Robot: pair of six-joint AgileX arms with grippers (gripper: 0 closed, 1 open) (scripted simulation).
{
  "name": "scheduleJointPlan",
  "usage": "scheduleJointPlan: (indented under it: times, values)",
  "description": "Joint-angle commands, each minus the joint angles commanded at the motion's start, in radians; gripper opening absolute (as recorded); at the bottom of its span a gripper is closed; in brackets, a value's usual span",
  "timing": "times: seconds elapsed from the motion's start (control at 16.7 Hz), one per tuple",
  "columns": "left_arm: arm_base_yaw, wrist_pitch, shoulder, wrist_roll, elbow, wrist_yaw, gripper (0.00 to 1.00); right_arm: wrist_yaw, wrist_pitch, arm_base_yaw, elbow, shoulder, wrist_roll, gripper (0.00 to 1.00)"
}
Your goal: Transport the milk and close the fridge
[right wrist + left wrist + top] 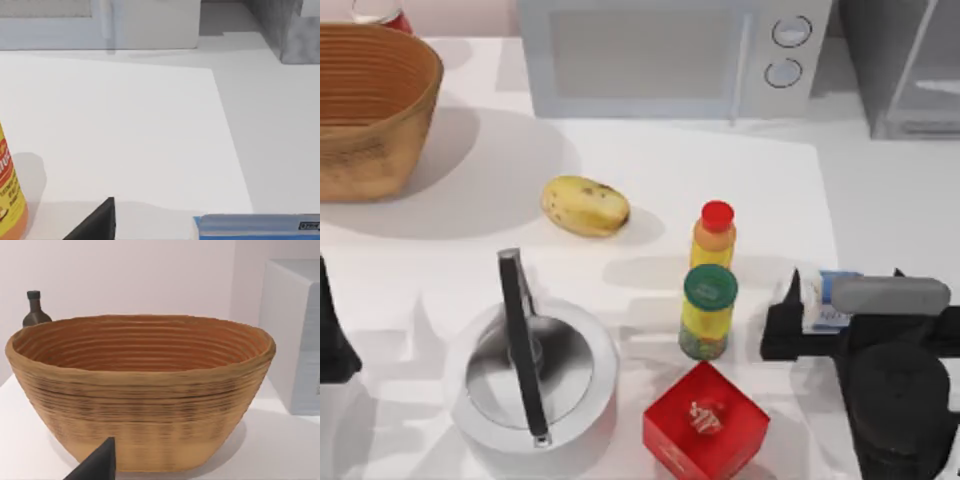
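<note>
White and blue, the milk (820, 300) is standing at the right side of the desk (720, 170), the right gripper (798, 305) open about it, probably for carrying to the fridge (905, 65). The left arm is being kept parked at the left edge.
</note>
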Motion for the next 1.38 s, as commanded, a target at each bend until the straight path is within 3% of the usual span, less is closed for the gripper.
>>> scheduleJointPlan:
  times: [0.36, 1.14, 1.38]
  values:
    - [0.000, 0.000, 0.000, 0.000, 0.000, 0.000, 1.00, -0.013, -0.003, -0.013, 0.032, 0.022, -0.007, 1.00]
    - [0.000, 0.000, 0.000, 0.000, 0.000, 0.000, 1.00, -0.013, -0.003, -0.013, 0.032, 0.022, -0.007, 0.02]
    - [0.000, 0.000, 0.000, 0.000, 0.000, 0.000, 1.00, -0.013, -0.003, -0.013, 0.032, 0.022, -0.007, 0.00]
